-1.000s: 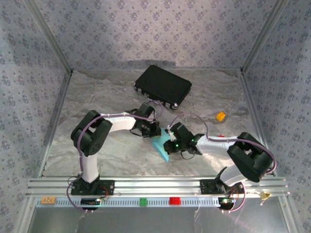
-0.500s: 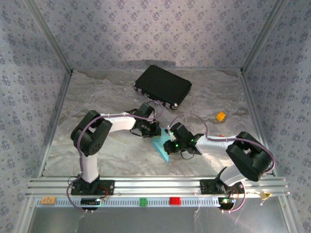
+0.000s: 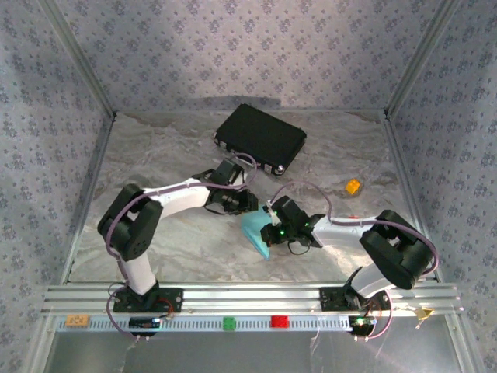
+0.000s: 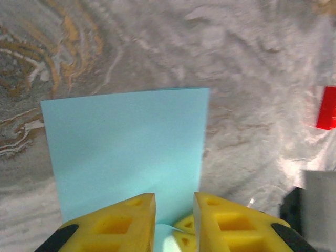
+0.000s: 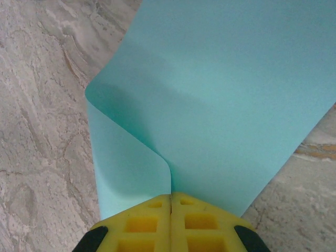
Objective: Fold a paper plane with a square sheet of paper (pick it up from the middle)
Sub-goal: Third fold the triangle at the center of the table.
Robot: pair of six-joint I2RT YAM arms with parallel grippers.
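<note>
The job is at an early stage, by the look of it. The square sheet of paper (image 3: 255,233) is on the marbled table (image 3: 155,159) and sits just below the centre of the overhead frame, between the two tools. It shows no sharp nose and no centre ridge. In the right wrist view it bends over in one soft, rounded curl at the left of the frame, not a pressed crease. In the left wrist view it reads as a flat blue panel across the middle of the frame. Nearly all the folds therefore seem left to do. The right gripper (image 5: 170,198) has its yellow jaws pressed together on the sheet's lower edge. The left gripper (image 4: 174,197) has its jaws a narrow gap apart, too wide to be pinching thin paper, with the sheet just beyond them. By count there is one blue sheet, two grippers, one black case (image 3: 260,137) above centre, one orange block (image 3: 353,186) at the right, and one red block (image 4: 327,107) at the right edge of the left wrist view.
</note>
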